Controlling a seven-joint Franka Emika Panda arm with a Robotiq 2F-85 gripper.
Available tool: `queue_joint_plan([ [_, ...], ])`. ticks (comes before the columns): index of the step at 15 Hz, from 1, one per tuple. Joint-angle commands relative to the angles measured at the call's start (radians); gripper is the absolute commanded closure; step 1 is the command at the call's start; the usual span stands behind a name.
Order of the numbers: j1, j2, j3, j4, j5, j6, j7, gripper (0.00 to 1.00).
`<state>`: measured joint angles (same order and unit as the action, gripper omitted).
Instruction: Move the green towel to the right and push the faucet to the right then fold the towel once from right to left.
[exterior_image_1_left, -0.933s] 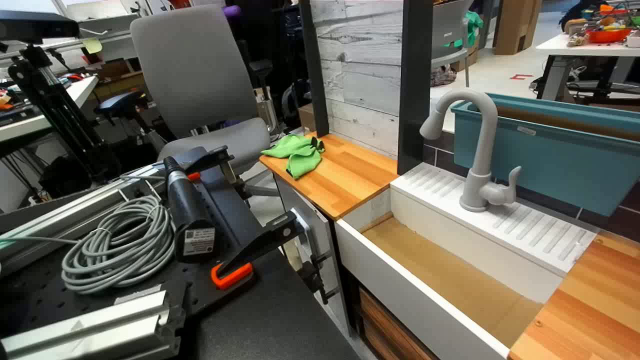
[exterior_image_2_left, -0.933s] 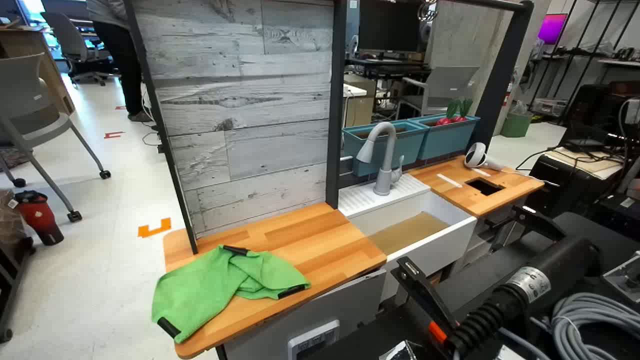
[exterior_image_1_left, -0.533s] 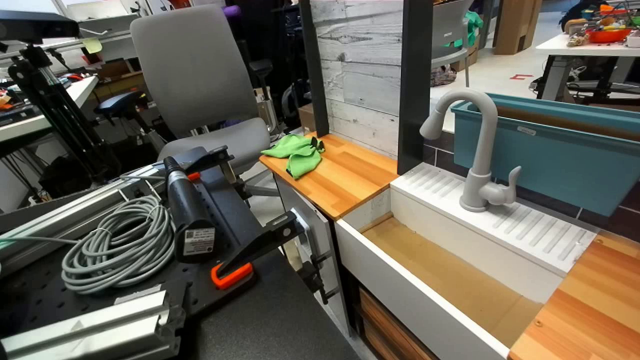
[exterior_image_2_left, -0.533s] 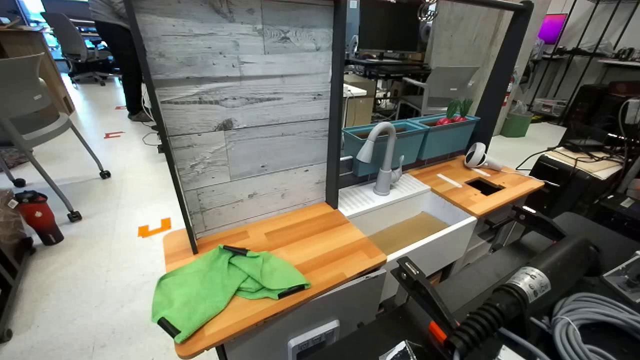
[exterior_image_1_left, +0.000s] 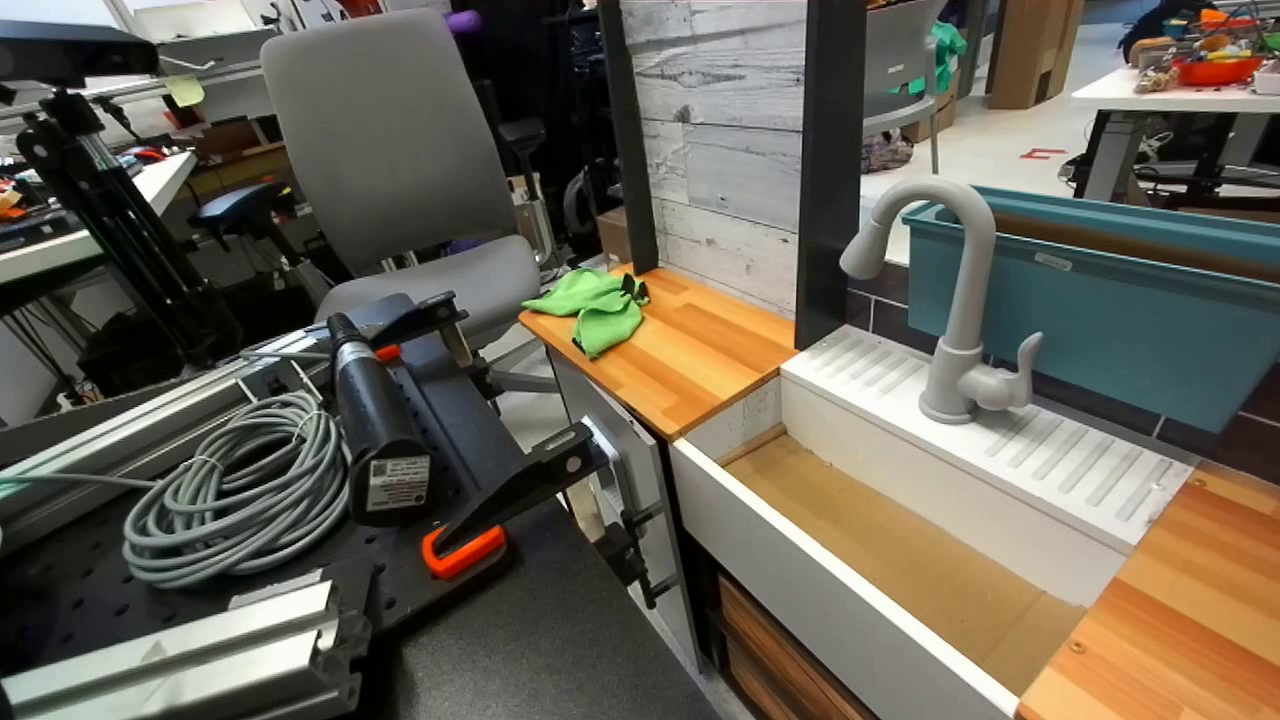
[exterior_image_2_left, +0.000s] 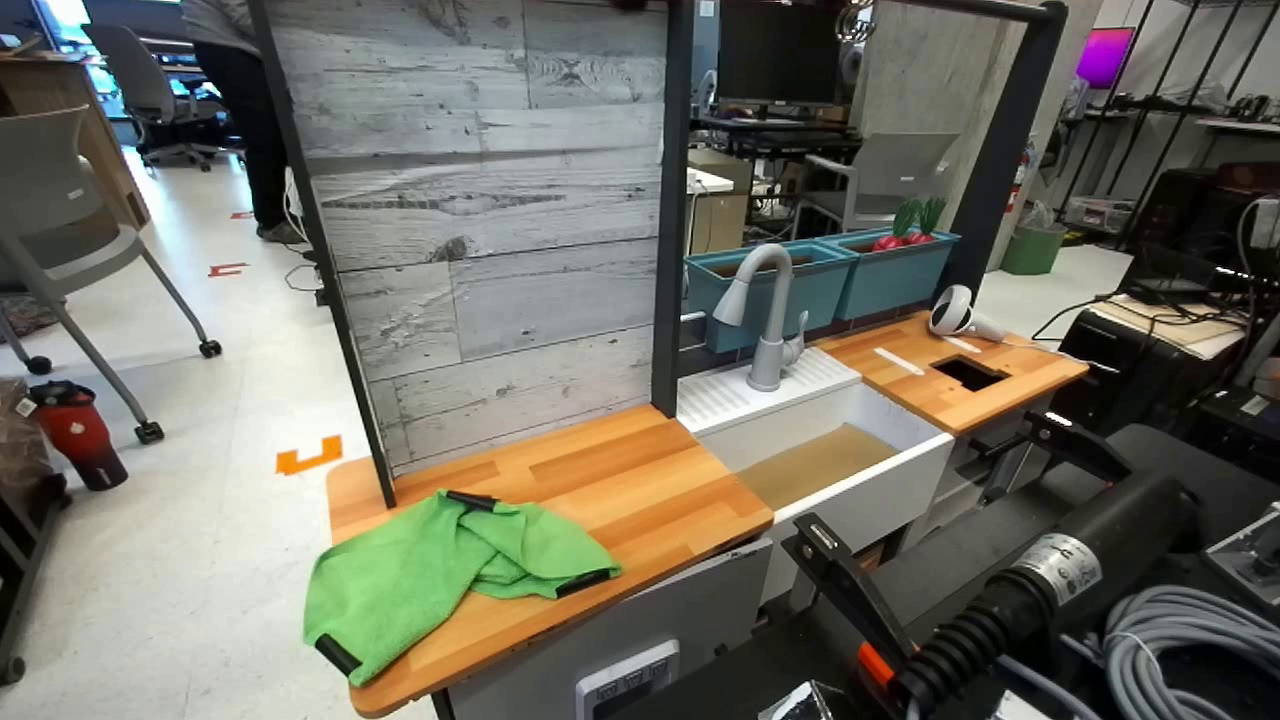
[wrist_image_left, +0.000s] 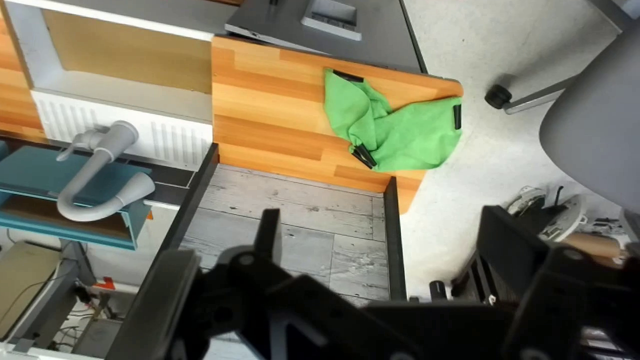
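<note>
The green towel (exterior_image_2_left: 400, 580) is left unmoved, crumpled on the bench (exterior_image_2_left: 620, 460) and draped partly over its end; the faucet (exterior_image_2_left: 772, 320) is likewise unshifted. The hand (wrist_image_left: 382, 227) is released, spread wide. A dark shape (exterior_image_2_left: 630, 4) is newly shown at an exterior view's top edge.

Pale floor (exterior_image_2_left: 240, 560), orange tape mark (exterior_image_2_left: 309, 455) at left. Grey plank panel (exterior_image_2_left: 490, 220) stands upright along far edge of wooden counter (exterior_image_2_left: 640, 470). In an exterior view: grey office chair (exterior_image_1_left: 400, 140) left, white table (exterior_image_1_left: 1150, 100) far right. Dark monitor (exterior_image_2_left: 778, 50) and concrete-looking wall (exterior_image_2_left: 925, 70) far back.
</note>
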<state>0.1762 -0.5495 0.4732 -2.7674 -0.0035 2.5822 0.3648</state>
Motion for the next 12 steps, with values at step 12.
queue_joint_plan([
  [12, -0.173, 0.939, -0.054, 0.462, -0.258, 0.195, 0.152, 0.00],
])
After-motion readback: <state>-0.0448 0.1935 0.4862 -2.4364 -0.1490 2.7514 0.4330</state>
